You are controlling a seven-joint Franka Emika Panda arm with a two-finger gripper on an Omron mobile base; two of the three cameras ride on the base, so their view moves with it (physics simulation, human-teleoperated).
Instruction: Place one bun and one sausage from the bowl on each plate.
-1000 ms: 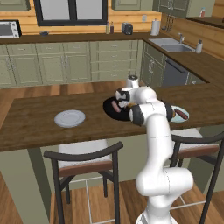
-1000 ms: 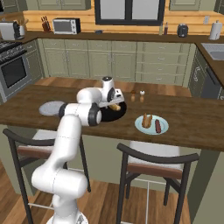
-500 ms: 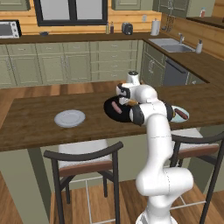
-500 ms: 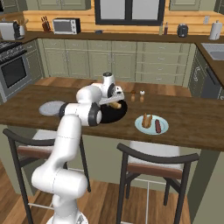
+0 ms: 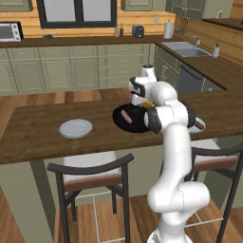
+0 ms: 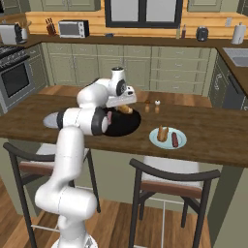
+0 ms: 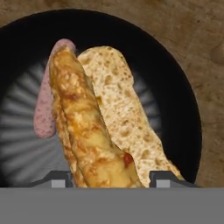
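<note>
Gripper (image 7: 109, 178): pinching the golden bun (image 7: 85, 131) over the bowl (image 7: 188, 113)
Bowl: mid-counter, holding a pink sausage (image 7: 46, 113)
Teal plate (image 6: 167, 142): right, bun and sausage on it
Grey plate (image 5: 76, 128): left

Black bowl (image 5: 128, 119) beside grey plate (image 5: 75, 128)

My fingertips (image 7: 60, 179) show in the lower part of the hand view; contact with the bun (image 7: 83, 131) between them can't be judged. The bun covers part of the sausage (image 7: 46, 116) beyond it. My arm hides the right rim of the bowl (image 5: 124, 124) and part of the teal plate (image 5: 198, 126).
</note>
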